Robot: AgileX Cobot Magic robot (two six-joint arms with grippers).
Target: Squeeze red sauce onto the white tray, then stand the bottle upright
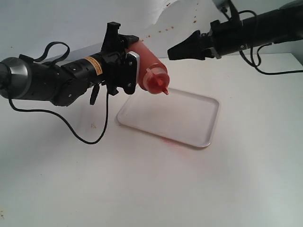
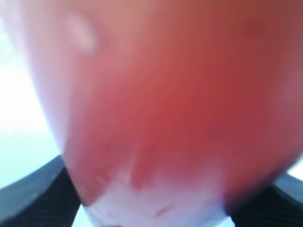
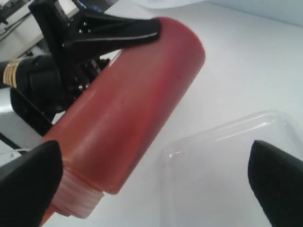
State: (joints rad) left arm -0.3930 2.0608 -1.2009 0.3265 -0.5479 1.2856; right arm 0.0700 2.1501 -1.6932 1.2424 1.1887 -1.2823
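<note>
- Here, the translucent red-filled cylindrical squeeze bottle (image 1: 150,64) slants nozzle-down toward the flat white rimmed plastic tray (image 1: 189,125).
- Left hand (image 1: 131,64) clamps it; right hand (image 1: 177,51) stands open.

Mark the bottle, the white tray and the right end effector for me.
bottle (image 1: 150,59): exterior view, on its red body.
white tray (image 1: 187,118): exterior view, on its bare floor.
right end effector (image 3: 154,158): right wrist view, midway between its open fingertips.
</note>
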